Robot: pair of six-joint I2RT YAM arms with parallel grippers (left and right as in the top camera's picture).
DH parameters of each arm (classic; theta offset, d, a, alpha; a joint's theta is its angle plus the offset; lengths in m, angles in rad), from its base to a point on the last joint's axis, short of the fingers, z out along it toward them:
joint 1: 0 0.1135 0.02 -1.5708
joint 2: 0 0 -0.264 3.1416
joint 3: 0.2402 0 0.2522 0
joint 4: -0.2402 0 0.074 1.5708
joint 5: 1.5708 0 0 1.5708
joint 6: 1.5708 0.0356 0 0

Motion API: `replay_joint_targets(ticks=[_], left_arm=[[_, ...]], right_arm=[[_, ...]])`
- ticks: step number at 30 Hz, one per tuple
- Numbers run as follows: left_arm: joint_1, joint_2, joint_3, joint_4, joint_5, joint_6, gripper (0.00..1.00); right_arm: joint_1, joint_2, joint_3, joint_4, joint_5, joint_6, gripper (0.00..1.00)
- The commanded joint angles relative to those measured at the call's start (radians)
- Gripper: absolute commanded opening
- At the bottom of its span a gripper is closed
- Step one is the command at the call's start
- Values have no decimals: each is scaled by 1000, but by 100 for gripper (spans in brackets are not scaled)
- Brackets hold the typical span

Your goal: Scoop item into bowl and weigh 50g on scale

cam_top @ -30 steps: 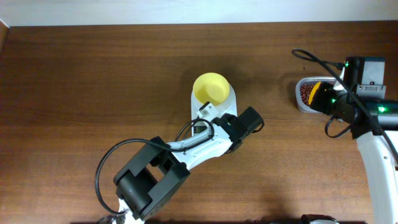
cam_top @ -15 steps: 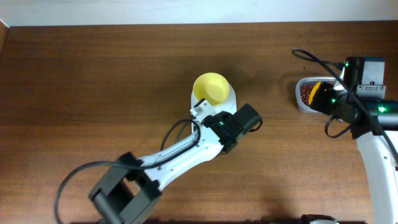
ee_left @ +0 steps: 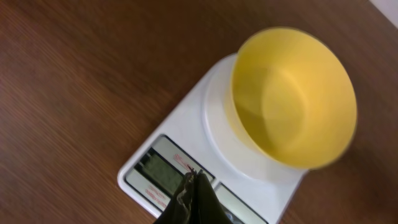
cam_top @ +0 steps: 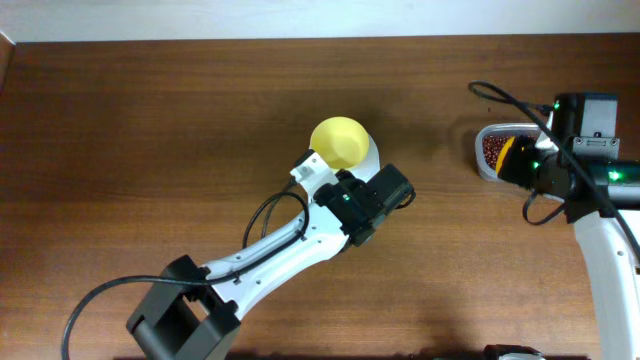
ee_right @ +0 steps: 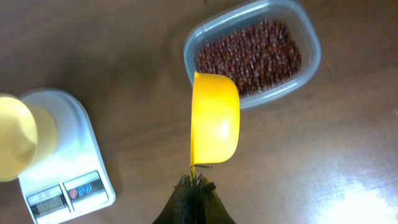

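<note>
Small dark red-brown oval beans (ee_right: pixel 252 56) lie in a clear plastic tub (ee_right: pixel 313 43) on the brown wooden worktop (ee_right: pixel 93 37), right side. R claw (ee_right: pixel 194 186) pinches the handle of a darker yellow plastic scoop (ee_right: pixel 214 118), which hangs at the tub's edge. L claw (ee_left: pixel 194 186) is pressed together, holding nothing, over the display of the white rectangular digital scale (ee_left: pixel 186 134). The pale-yellow round plastic bowl (ee_left: pixel 292 99) stands empty on the scale. Beans prob. hard, smooth, loose, so they roll: keep scoop level, grip at the handle. Bowl looks light, may slide.

Overhead view: we see a dark brown wooden table (cam_top: pixel 150 130) filling the frame, bounded along the top edge by a pale strip (cam_top: pixel 250 18). At centre right we mark a clear rounded-rectangular tub (cam_top: pixel 478 160). A darker yellow scoop (cam_top: pixel 507 150) overlaps it. In the right wrist view, we note the scoop's upper edge crossing the tub's lower-left wall.
</note>
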Motion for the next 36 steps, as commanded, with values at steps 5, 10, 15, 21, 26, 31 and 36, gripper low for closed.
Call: replay_joint_targets(ticks=[5,10,15,21,26,31,36], left_arm=[[43,-19,-2,-132,-34,9,0],[45,-19,-2,-159,-33,9,0],[87,-19,-2,-158,-66,9,0],[106,-19,-2,-151,-65,24,0],[111,-20,-2,-143,-72,85,0],[124,-20,-2,-145,-31,413,0],[124,-21,0,-153,133,582,0]], right_arm=[[-7,-64,17,-29,-93,-3,4],[-6,-74,18,-43,-101,24,4],[-6,-74,18,-44,-112,24,4],[-7,-74,17,-62,-108,15,4],[-6,-70,17,-66,-84,15,4],[-7,-61,17,-60,27,14,4],[-6,-61,17,-92,22,-37,4]])
